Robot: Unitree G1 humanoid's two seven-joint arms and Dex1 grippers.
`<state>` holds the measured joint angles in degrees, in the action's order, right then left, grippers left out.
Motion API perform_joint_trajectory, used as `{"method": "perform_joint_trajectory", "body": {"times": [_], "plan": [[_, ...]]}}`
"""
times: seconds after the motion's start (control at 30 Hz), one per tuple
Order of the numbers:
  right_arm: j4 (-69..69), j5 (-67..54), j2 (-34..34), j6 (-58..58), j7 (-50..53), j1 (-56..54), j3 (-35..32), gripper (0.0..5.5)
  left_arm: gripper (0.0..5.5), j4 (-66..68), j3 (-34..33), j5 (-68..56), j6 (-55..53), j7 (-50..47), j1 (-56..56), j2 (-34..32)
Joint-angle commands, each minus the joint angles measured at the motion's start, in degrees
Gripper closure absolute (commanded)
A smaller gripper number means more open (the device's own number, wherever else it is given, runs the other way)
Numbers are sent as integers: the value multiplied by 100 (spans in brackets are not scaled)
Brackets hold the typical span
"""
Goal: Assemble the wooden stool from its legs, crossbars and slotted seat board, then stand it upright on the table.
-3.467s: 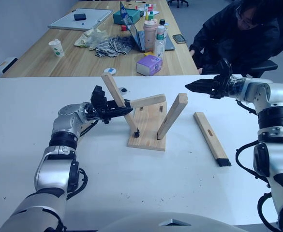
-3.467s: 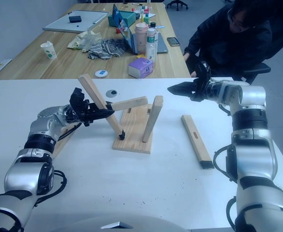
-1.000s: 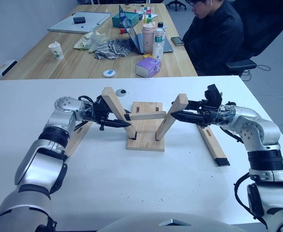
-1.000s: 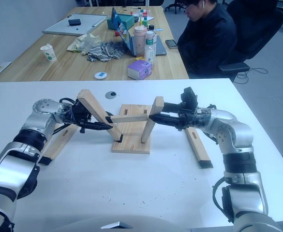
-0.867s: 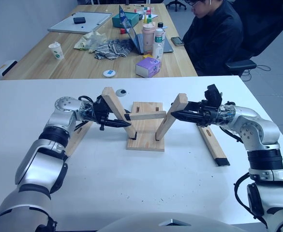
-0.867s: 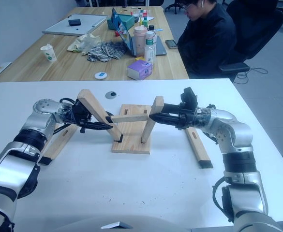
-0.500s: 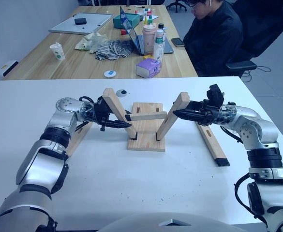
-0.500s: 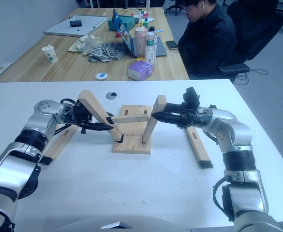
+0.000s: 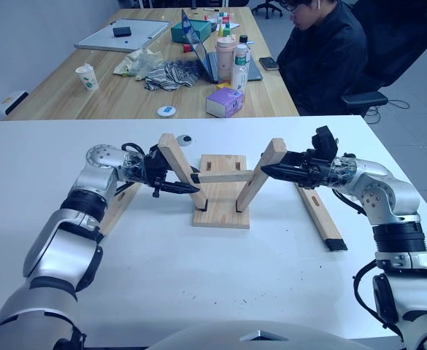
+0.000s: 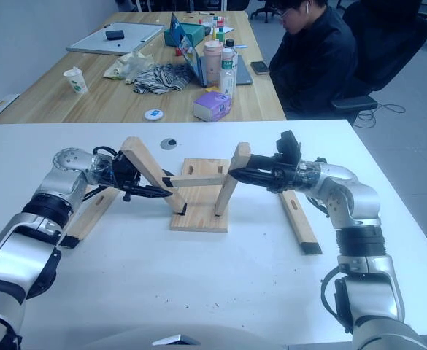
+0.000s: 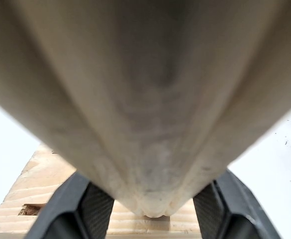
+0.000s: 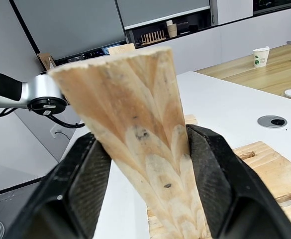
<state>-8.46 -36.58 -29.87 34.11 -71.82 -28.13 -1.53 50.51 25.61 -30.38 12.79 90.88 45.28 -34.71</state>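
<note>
Our left end effector [image 9: 174, 182] clamps one slanted pale wooden leg [image 9: 171, 151], our right end effector [image 9: 269, 172] the other slanted leg [image 9: 252, 189] (slotted wooden seat board [image 9: 220, 213] beneath both).

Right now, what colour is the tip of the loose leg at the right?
Black tip on a pale wooden leg; left eye view shows it best.

I've got my left claw [image 11: 152, 215] clamped on a wooden leg [image 11: 145, 99], a black finger [image 11: 93, 209] on either side (very close up). Beyond lies the slotted seat board [image 11: 36, 184] on the white table [image 11: 279, 164].
</note>
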Motion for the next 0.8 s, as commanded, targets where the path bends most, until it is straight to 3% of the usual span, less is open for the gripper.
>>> {"method": "perform_joint_trajectory", "body": {"times": [0.03,0.27,0.67,0.8], "plan": [[69,45,8,166,391,160,-93,314,347,381,993,1446,-128,160,-591,-274],[356,-82,118,199,610,297,-167,317,347,392,1612,1960,14,160,-649,-442],[536,-166,-47,539,1012,419,-227,318,347,668,1623,2432,-137,-396,-896,-207],[585,-255,-375,607,934,326,-505,235,347,544,1549,2295,-384,-444,-907,-145]]}}
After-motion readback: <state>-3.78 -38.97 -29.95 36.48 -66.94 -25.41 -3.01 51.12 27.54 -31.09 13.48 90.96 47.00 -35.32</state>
